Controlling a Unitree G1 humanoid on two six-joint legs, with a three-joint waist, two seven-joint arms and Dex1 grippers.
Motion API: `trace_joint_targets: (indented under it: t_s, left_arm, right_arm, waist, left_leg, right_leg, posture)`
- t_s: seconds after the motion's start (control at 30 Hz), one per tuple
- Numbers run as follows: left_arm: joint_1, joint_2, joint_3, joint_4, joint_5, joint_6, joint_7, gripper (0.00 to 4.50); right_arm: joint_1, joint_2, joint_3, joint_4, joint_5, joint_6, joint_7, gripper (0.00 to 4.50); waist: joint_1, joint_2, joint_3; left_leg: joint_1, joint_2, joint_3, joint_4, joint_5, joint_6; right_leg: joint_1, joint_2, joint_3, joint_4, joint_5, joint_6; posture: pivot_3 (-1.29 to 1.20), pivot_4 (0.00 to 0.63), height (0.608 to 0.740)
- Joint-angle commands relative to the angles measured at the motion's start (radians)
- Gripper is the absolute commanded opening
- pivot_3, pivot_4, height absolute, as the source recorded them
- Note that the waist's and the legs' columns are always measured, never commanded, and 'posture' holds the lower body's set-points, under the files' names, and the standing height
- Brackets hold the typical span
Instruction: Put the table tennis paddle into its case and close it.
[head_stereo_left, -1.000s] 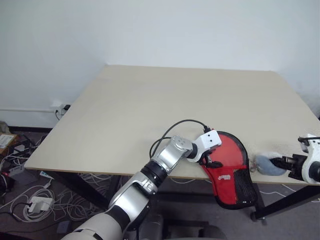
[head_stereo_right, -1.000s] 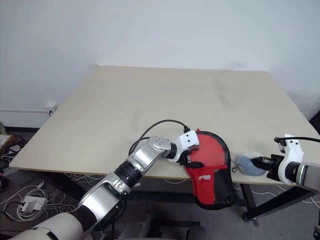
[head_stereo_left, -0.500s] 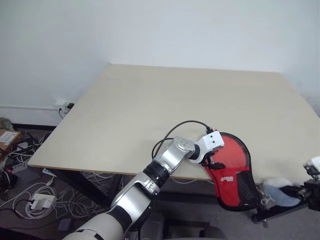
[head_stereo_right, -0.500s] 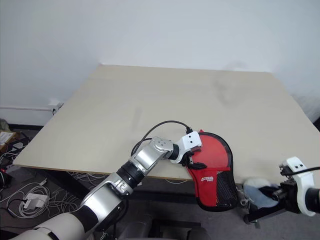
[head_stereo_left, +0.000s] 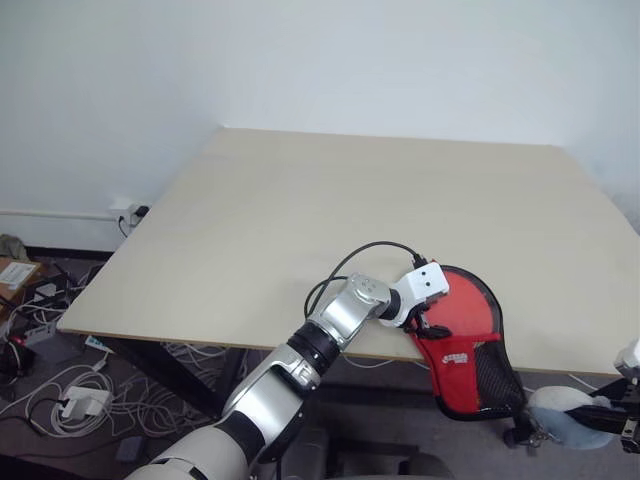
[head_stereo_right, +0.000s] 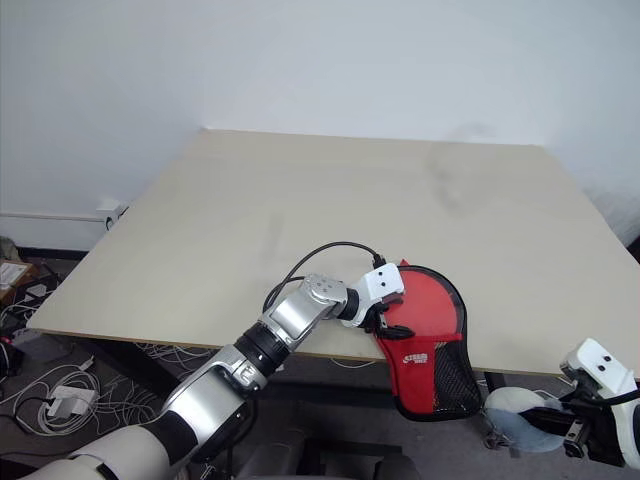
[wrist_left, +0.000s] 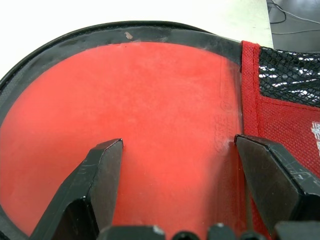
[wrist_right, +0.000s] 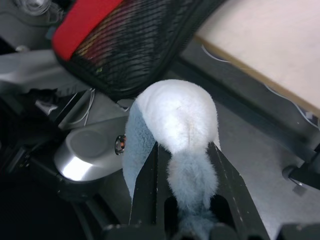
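On the floor at the far left lies a tangle of white and grey cables (head_stereo_left: 60, 400) with a power strip. The table (head_stereo_left: 300, 220) is a broad, matte, pale beige board on dark legs, standing against a plain white wall (head_stereo_left: 300, 60).

The left arm (head_stereo_left: 335, 320), brushed silver with a black cable looping over its wrist, reaches across the near edge and angles down to the right. The left gripper (wrist_left: 177, 165) stands spread wide — its two black, scuffed fingers (wrist_left: 97, 175) rest on the case (head_stereo_left: 465, 340) without pinching it. The case is a paddle-shaped pouch of red woven fabric with black trim and a small white logo; its rounded end lies on the table at the near edge, while its black mesh lower end hangs over the edge. Through its glossy clear panel shows a round, smooth red surface, which looks like the face of the table tennis paddle (wrist_left: 135, 115) inside, though this cannot be told for sure.

At the far right, below table level, the right gripper (wrist_right: 187, 185) is pressed together on a soft, fuzzy blue-grey and white plush thing (wrist_right: 175, 120) — held just beside the case's hanging mesh end.
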Motion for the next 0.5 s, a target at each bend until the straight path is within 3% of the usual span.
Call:
trace_joint_targets:
  t_s: [0.03,0.07,0.1,0.37,0.5]
  left_arm:
    - [0.005,0.018,-0.019,0.053,0.042,0.019,0.004,3.78]
    - [0.004,0.019,-0.018,0.055,0.042,0.018,0.004,3.78]
    - [0.004,0.020,-0.018,0.056,0.042,0.017,0.003,3.78]
    - [-0.006,0.026,-0.006,0.064,0.038,0.012,0.000,3.78]
    - [-0.021,0.033,0.015,0.074,0.029,0.006,-0.001,3.78]
  right_arm:
    - [0.000,0.003,0.006,-0.014,-0.036,-0.017,-0.004,0.03]
    - [-0.010,0.007,0.001,-0.011,-0.029,-0.012,-0.006,0.03]
    - [-0.030,0.010,-0.001,0.001,-0.026,0.005,-0.025,0.74]
    - [-0.133,0.024,-0.068,0.033,0.040,0.087,-0.049,3.50]
    - [-0.190,0.040,-0.104,0.035,0.072,0.124,-0.064,3.50]
  waist:
    - [0.001,0.000,0.000]
    - [0.001,0.000,0.000]
    - [0.001,0.000,0.000]
    - [-0.002,0.000,0.000]
    - [-0.006,-0.001,0.000]
  left_leg:
    - [0.000,0.000,0.000,0.000,0.000,0.000]
    - [0.000,0.000,0.000,0.000,0.000,0.000]
    - [0.000,0.000,0.000,0.000,0.000,0.000]
    - [0.000,0.000,0.000,0.001,0.000,0.000]
    - [0.000,0.001,0.000,0.001,0.000,0.000]
  right_leg:
    - [0.000,0.000,0.000,0.000,0.000,0.000]
    - [0.000,0.000,0.000,0.000,0.000,-0.001]
    - [0.000,0.000,0.000,0.000,0.000,-0.001]
    - [0.000,0.000,0.000,0.000,0.000,-0.001]
    - [0.001,0.000,0.000,0.000,0.000,-0.001]
  posture:
    - [0.00,0.000,0.715]
    - [0.00,0.000,0.715]
    - [0.00,0.000,0.715]
    - [0.00,0.000,0.715]
    - [0.00,0.000,0.715]
